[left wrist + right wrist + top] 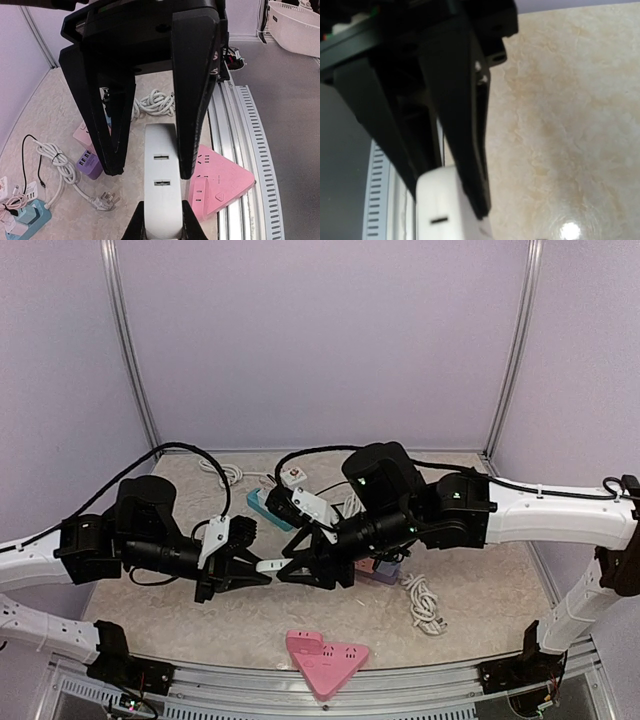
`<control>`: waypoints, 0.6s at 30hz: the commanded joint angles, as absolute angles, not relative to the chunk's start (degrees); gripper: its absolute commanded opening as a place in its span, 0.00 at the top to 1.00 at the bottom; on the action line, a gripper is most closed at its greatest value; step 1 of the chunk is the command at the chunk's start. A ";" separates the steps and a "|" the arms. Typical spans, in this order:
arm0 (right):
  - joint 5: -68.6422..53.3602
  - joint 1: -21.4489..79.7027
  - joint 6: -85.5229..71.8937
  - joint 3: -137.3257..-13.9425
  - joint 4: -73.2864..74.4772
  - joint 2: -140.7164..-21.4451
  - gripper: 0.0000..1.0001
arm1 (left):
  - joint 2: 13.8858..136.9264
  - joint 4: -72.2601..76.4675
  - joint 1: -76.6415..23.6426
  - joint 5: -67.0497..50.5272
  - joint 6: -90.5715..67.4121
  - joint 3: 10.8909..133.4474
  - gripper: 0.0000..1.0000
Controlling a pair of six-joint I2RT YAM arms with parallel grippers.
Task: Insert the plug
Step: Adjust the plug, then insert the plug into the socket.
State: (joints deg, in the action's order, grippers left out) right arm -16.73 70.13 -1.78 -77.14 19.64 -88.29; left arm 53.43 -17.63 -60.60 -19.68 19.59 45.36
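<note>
Nearest, at the front edge of the table [200, 630]: a pink three-cornered power strip [325, 660], lying flat with sockets up. A little farther in and off to the right, a coiled white cord [422, 598], with its plug [106, 200] loose on the tabletop, in no socket and in neither gripper. Over mid-table, a white socket block [162, 155] held clear of the surface between the two arms, two small slots on the face turned toward the left wrist camera. Left gripper [151, 172] closed tight on one end of that block. Right gripper [147, 158] at the other end, one finger on each side but still open around it, with a clear gap on one side. Under the right arm, a purple adapter [89, 164] just beside a pale pink block [82, 134]. Farther back, a blue power strip [262, 505] among cables, then a small white adapter [292, 477] near the back wall.
</note>
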 commanded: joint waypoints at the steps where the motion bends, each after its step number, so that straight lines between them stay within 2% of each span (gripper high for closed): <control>1: -17.54 70.80 -0.62 -77.82 20.75 -89.60 0.58 | 54.51 -15.61 -61.27 -20.08 19.41 47.42 1.00; 3: -18.06 70.78 -0.69 -77.33 20.18 -89.75 0.67 | 55.37 -15.96 -61.57 -20.09 19.83 47.57 1.00; 7: -18.75 70.92 -0.68 -76.47 19.74 -89.48 1.00 | 56.07 -14.96 -61.68 -20.81 19.18 47.06 1.00; 9: -19.37 70.90 -0.67 -74.24 19.28 -88.16 1.00 | 55.99 -14.02 -61.76 -20.88 18.89 46.52 1.00; 10: -19.42 70.91 -0.62 -72.76 18.92 -87.06 1.00 | 55.85 -13.28 -61.70 -20.63 18.53 45.90 0.83; 11: -19.04 70.89 -0.85 -71.16 18.82 -85.68 1.00 | 55.76 -12.25 -61.70 -20.50 18.28 45.22 0.61; 12: -18.32 70.91 -1.03 -69.14 18.68 -83.87 1.00 | 55.45 -11.50 -61.67 -20.63 18.13 44.45 0.45; 13: -17.31 70.78 -1.24 -66.69 18.32 -81.89 1.00 | 55.35 -10.75 -61.56 -20.99 17.99 43.55 0.36; 15: -15.36 70.41 -1.88 -60.85 16.24 -76.85 1.00 | 55.33 -8.41 -61.59 -21.59 16.66 41.44 0.27; 18: -15.09 69.13 -3.67 -51.66 10.03 -69.58 1.00 | 55.67 -2.01 -61.64 -23.09 12.30 36.95 0.23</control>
